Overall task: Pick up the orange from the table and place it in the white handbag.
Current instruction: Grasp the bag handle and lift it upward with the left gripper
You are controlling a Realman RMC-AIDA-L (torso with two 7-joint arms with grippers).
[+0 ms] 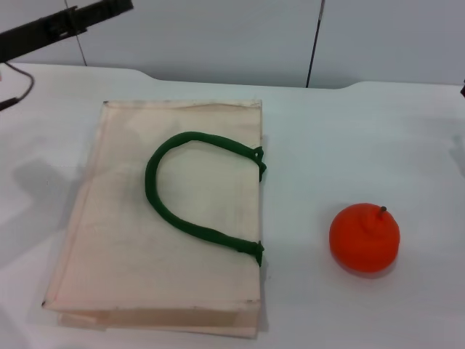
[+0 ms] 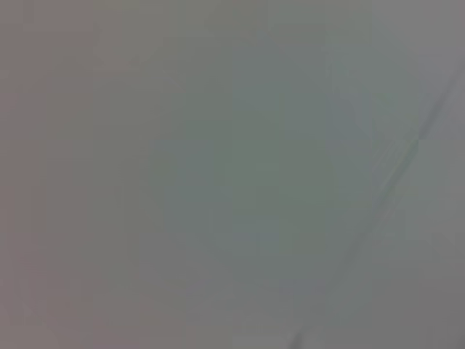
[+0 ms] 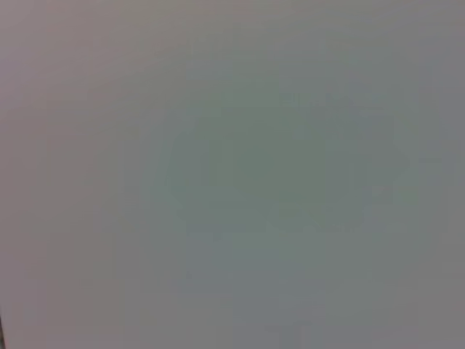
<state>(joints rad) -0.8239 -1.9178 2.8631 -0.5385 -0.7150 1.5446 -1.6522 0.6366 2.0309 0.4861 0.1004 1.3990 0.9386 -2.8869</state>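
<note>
Nearest us, the bag (image 1: pixel 145 240) lay flat on the table (image 1: pixel 378 123), filling the view from about 7 o'clock up toward 11, its mouth edge facing 3 o'clock and one green handle (image 1: pixel 178 193) looped back across the top panel. The orange (image 1: pixel 364 238) sat upright at roughly 4 o'clock, stem stub on top, well apart from the bag's mouth edge and untouched. Farther back, at 11 o'clock, a dark piece of the left arm (image 1: pixel 65 25) hung above the table's far side; whether its gripper's fingers were wide or narrow we cannot tell. Only a dark sliver showed at the 3 o'clock edge, too little for us to name, and both wrist views gave plain grey and no fingers, so the right gripper's state was also unknown to us. We judged the task not yet begun, with the reach for the bag's handle as the step in hand. To pick up the orange well, we would come down from above with the fingers wide, straddle the fruit at its widest girth clear of the stub, and close gently, since a round fruit may roll. The flat bag mouth would probably need lifting by the handle first.
</note>
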